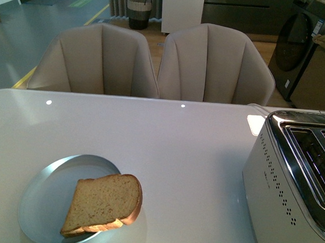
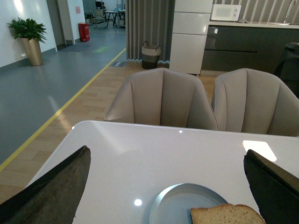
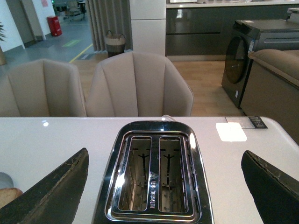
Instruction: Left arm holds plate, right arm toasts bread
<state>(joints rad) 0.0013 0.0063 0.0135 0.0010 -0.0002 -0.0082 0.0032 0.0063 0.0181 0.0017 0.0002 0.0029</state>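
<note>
Both hands are gaping wide and carrying nothing: my left hand (image 2: 167,151) is hovering near the plate (image 1: 48,197), my right hand (image 3: 166,153) is facing the toaster (image 1: 290,188). The bread (image 1: 103,203) is lying on the plate, well apart from the toaster, overhanging the rim on the toaster's side. I am aiming to clamp the far rim first, so the plate is not sliding on the bench (image 1: 177,144).

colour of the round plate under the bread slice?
Pale blue-grey round shallow plate, metallic sheen; best in front view.
</note>
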